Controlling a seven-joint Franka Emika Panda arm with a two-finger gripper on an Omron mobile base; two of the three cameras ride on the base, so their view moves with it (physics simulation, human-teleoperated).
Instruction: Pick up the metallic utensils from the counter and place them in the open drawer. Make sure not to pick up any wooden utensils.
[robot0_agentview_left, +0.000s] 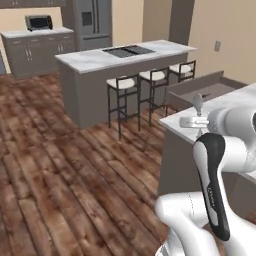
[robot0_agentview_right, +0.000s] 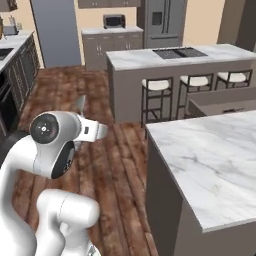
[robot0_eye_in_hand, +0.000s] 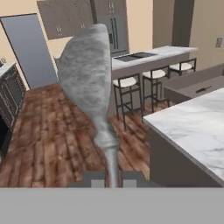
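Between the two dark fingertips at the bottom of the hand view, the silver-grey spoon (robot0_eye_in_hand: 89, 78) is standing with its thin handle pinched low and its broad bowl rising up and away from the hand (robot0_eye_in_hand: 110, 177). So the hand is clenched on the spoon, gripping it by the handle end, with the spoon's long axis running up across the hand's own line of sight. From the left base view the spoon (robot0_agentview_left: 198, 104) is sticking up above the hand (robot0_agentview_left: 200, 122), roughly upright, beside the near corner of the worktop (robot0_agentview_left: 220, 112). From the right base view its bowl (robot0_agentview_right: 80, 106) is poking up past the white wrist, well out over the wooden floor (robot0_agentview_right: 65, 95) and apart from the marble slab (robot0_agentview_right: 210, 160).

Farther on, past the worktop's corner, the open drawer (robot0_agentview_left: 200, 90) is jutting out in grey-brown, its hollow facing upward. In the hand view the drawer (robot0_eye_in_hand: 197, 87) is lying ahead and to the right of the spoon, beyond the marble edge. Judging from this, the coming move is turning on carrying the spoon rightward and forward until it is hanging over that hollow, then lowering it lengthwise along the wide box.

Beyond the drawer, the island (robot0_agentview_left: 115, 57) with its stools (robot0_agentview_left: 122, 85) is standing clear of the path.
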